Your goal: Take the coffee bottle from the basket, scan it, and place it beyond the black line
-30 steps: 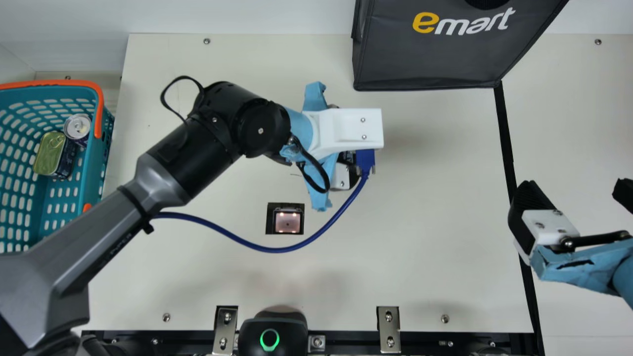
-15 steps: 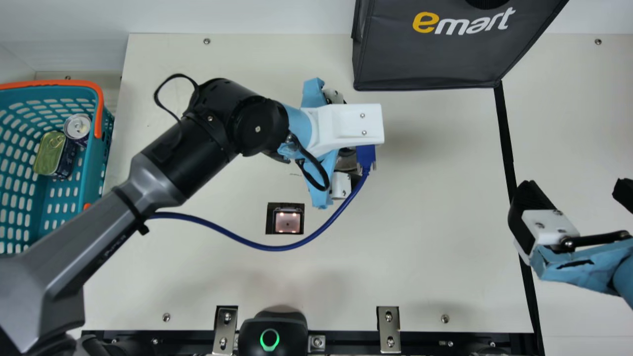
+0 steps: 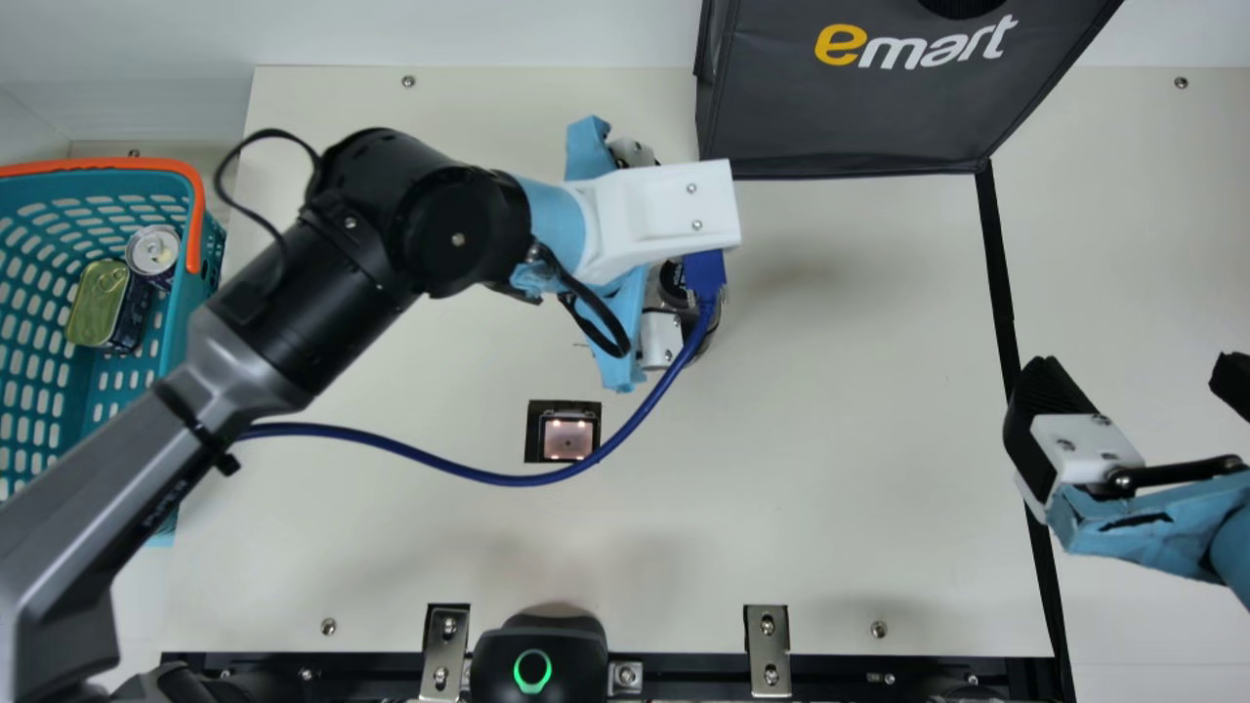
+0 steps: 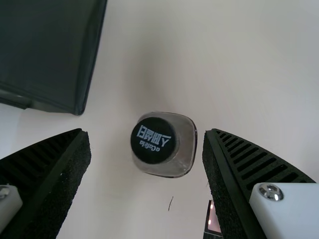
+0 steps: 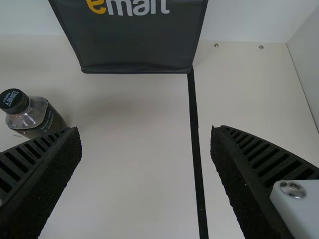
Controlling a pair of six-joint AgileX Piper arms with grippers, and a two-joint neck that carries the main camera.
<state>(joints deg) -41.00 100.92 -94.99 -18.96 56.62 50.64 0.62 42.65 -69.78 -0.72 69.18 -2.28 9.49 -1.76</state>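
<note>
Coffee bottle upright on cream table near dark bag — left fingers and right fingers apart — white wall beyond.

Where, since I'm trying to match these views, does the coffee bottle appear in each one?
Main view: the coffee bottle is above and slightly right of centre, partly hidden.
Left wrist view: the bottle is near the centre.
Right wrist view: the bottle is near the left edge.
Shared landmark: the dark bag.
</note>
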